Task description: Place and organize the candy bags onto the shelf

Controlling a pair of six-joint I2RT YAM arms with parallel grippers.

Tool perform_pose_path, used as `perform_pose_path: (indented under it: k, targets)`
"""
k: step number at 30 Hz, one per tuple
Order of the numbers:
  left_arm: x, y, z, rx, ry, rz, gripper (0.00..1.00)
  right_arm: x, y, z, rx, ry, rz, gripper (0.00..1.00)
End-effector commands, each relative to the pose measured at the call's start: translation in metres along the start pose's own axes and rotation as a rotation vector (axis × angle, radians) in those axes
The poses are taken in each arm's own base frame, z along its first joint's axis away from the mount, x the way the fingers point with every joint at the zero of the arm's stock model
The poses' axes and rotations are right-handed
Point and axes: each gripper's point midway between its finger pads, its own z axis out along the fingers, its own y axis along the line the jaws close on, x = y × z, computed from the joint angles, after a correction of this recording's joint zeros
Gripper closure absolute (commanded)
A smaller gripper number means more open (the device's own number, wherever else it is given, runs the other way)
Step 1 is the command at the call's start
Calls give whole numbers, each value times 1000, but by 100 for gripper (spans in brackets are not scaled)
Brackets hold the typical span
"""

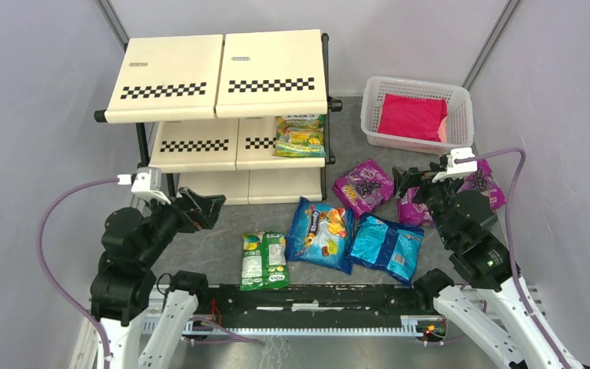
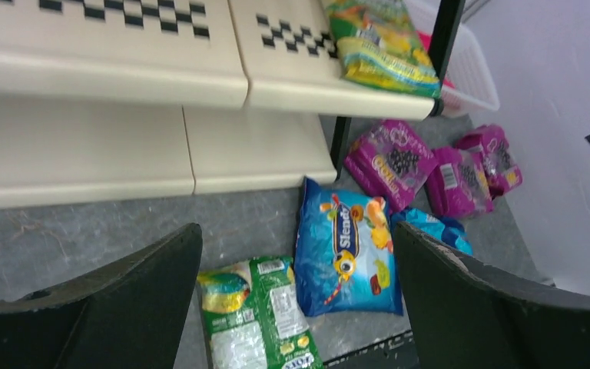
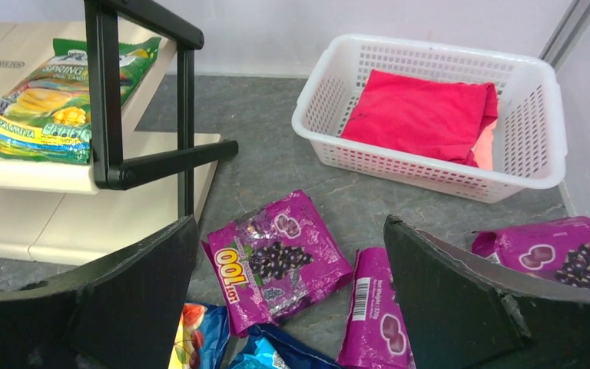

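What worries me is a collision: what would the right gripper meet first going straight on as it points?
Most likely the back wall, as the open right gripper points nearly level; the purple candy bags lie well below it, and depth is unclear.

Bright and even all over, right into the corners, with soft light from up high and pale shadows under the shelf [image 1: 177, 58] steps. Little white shiny spots on the glossy candy bags [image 1: 321, 234], yet clear enough to read the big letters. A bit soft and fuzzy in the left wrist view, sharper in the right one, with the big black fingers [image 2: 107, 307] dark, flat and hard to see any detail on.
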Motion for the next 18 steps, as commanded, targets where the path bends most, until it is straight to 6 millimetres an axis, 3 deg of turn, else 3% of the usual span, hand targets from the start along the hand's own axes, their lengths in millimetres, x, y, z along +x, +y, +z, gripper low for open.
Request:
perform_pose_path:
  k: [1,6,11,18]
  targets:
    - [36,4,6,9,119,-82,0,-1,11,6,-48,-29,31,2]
    - [88,16,24,-5,278,-228,0,7,30,10,-143,-43,60,2]
    - [147,6,48,121,471,-457,0,13,51,11,-257,-85,104,2]
    - [169,41,60,-35,431,-465,0,47,75,26,-348,65,84,2]
